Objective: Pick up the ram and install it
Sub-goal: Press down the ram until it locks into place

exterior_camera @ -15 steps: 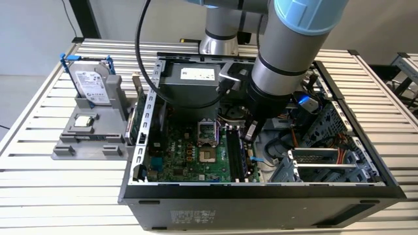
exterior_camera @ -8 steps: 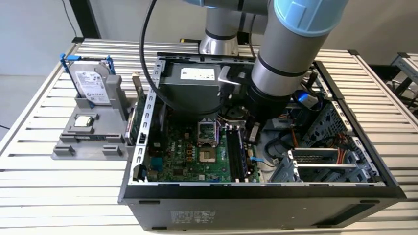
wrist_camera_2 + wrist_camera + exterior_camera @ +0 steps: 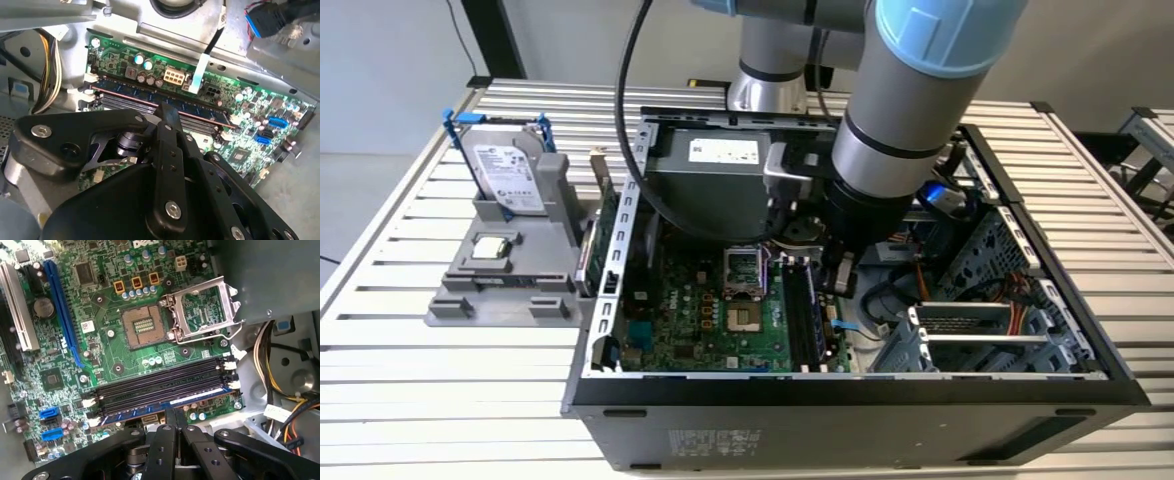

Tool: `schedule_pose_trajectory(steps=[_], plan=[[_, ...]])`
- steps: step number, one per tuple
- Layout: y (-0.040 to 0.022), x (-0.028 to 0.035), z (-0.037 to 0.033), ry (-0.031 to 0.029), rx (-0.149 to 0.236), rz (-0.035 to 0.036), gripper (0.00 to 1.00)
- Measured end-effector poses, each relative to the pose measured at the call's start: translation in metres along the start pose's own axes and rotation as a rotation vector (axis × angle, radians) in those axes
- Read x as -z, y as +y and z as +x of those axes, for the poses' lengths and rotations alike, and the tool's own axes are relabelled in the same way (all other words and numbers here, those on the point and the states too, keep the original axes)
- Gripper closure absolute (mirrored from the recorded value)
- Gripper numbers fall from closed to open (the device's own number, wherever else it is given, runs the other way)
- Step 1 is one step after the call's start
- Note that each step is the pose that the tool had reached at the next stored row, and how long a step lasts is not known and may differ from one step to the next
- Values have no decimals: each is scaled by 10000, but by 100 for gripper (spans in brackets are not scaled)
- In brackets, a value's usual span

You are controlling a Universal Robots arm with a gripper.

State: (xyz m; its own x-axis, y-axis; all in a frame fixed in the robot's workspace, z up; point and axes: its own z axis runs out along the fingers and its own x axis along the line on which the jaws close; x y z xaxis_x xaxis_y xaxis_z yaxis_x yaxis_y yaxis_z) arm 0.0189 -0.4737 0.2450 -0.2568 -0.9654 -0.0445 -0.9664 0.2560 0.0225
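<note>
Where slatted metal table [image 3: 400,380] carries open computer case [image 3: 854,410], claw [image 3: 175,416] pinched narrow over seated ram [image 3: 165,407].

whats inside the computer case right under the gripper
Under the gripper the ram sits in the outermost of the motherboard's black memory slots; the other slots look empty. The jaws leave the ram's middle stretch in view.

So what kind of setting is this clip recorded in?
Most likely a robotics lab test bench for PC assembly. An open computer case lies on a slatted aluminium table, a grey fixture holds a hard drive for pickup, and the gripper sits over the ram in the motherboard's slots.
</note>
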Motion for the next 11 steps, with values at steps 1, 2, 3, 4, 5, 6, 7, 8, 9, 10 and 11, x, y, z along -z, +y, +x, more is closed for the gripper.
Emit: schedule_pose_trajectory(steps=[1, 2, 3, 4, 5, 6, 7, 8, 9, 10, 11], plan=[[1, -4, -6, -1, 96, 2, 100], [2, -7, -10, -2, 193, 2, 100], [4, -9, -14, -3, 290, -1, 100], [6, -12, -19, -4, 390, -4, 100], [8, -15, -23, -6, 478, -5, 100], [11, -19, -28, -6, 564, -5, 100], [12, -24, -31, -12, 666, -4, 100], [13, -31, -32, -22, 774, -5, 100], [17, -42, -30, -34, 875, -6, 100], [20, -54, -29, -45, 976, -4, 100], [20, -61, -30, -43, 1099, -5, 100]])
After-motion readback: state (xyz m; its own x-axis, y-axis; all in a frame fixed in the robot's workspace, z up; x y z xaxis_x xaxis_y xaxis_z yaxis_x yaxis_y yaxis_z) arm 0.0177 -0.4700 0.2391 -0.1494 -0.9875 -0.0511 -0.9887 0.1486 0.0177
